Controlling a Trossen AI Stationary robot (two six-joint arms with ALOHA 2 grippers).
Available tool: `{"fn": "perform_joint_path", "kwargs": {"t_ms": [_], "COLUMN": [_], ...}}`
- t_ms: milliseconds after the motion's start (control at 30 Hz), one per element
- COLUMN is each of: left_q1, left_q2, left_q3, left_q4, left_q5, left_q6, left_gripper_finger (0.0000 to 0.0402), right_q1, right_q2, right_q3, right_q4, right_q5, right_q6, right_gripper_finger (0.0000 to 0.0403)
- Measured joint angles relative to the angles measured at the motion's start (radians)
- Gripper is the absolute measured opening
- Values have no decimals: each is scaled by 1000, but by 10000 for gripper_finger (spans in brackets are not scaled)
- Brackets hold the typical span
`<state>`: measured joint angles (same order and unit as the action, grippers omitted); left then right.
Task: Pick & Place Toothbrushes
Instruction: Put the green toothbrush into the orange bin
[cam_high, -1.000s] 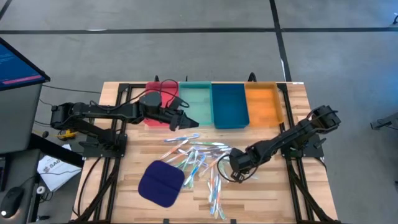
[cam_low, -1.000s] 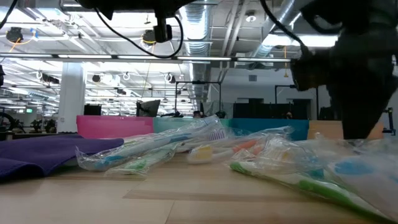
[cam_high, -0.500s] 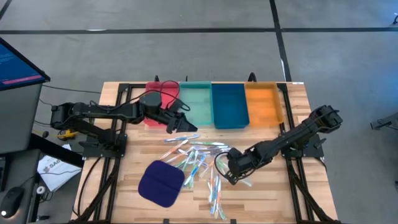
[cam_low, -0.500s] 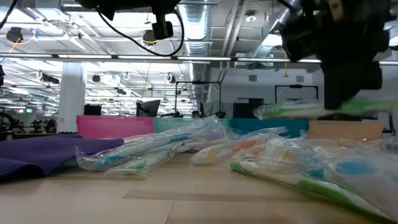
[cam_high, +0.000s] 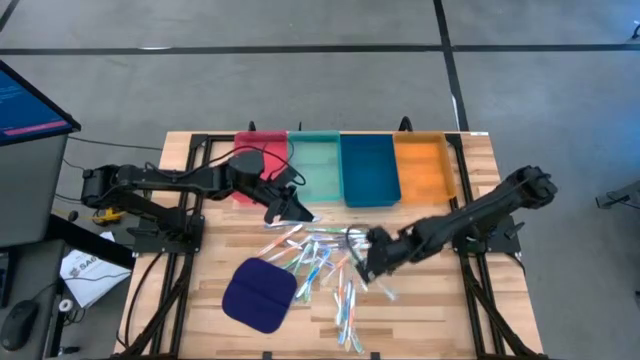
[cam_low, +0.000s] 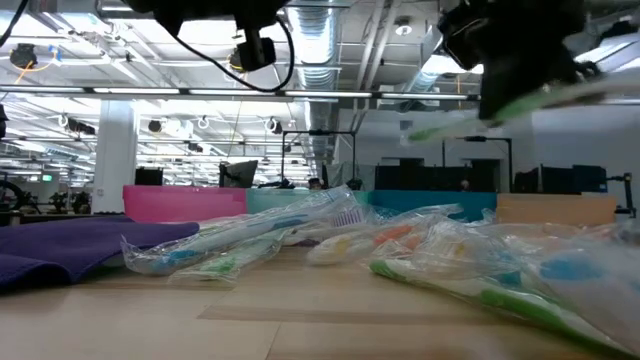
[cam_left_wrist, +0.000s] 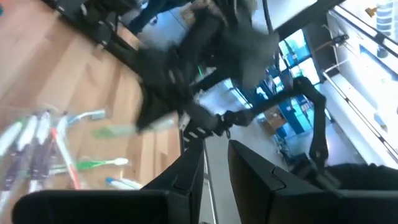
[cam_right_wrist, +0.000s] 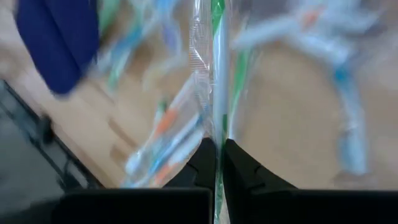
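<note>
Several wrapped toothbrushes (cam_high: 320, 255) lie in a loose pile on the wooden table, between both arms. My right gripper (cam_high: 368, 262) hangs above the pile's right side, shut on a green-handled toothbrush (cam_low: 470, 122) in a clear wrapper. My left gripper (cam_high: 286, 208) hovers near the front of the red tray (cam_high: 252, 150) and the teal tray (cam_high: 318, 168). It is slightly open, with nothing between its fingertips. The left wrist view shows only a narrow gap between the left fingers (cam_left_wrist: 186, 177). My left gripper holds nothing, clear of the table. My right gripper pinches the wrapped green toothbrush between its two fingers near the middle of its length (cam_right_wrist: 216, 140). The fingers slant down from above and lie across it. It hangs clear of the pile, tilted, one end (cam_low: 610, 88) higher than the other.
A blue tray (cam_high: 368, 170) and an orange tray (cam_high: 422, 168) stand beside the red and teal ones along the far edge. A dark blue cloth pad (cam_high: 258, 293) lies near the left front. Bare wood shows at the table's right front.
My right gripper has risen from the pile with the green toothbrush, rolling as it went. The toothbrush is now lifted clear and tilted. My left gripper has turned at the wrist, swinging its empty tips a little toward the near edge.
</note>
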<state>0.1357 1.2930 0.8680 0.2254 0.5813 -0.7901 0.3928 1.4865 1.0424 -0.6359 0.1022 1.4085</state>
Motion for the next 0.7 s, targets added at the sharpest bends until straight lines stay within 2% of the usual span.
{"fn": "perform_joint_path", "kwargs": {"t_ms": [300, 400, 500, 700], "left_q1": [-66, -84, -98, -105], "left_q2": [0, 0, 0, 0], "left_q3": [0, 0, 0, 0], "left_q4": [2, 9, 16, 32], "left_q5": [-9, -10, -18, -73], "left_q6": [-26, -29, -29, -57], "left_gripper_finger": [67, 67, 67, 67], "right_q1": [-243, -359, -495, -786], "right_q2": [-318, -415, -473, -504], "right_q3": [1, 1, 1, 1], "right_q4": [-275, -380, -457, -461], "right_q5": [201, 245, 246, 186], "right_q6": [-4, -66, -137, -352], "right_gripper_finger": [1, 1, 1, 1]}}
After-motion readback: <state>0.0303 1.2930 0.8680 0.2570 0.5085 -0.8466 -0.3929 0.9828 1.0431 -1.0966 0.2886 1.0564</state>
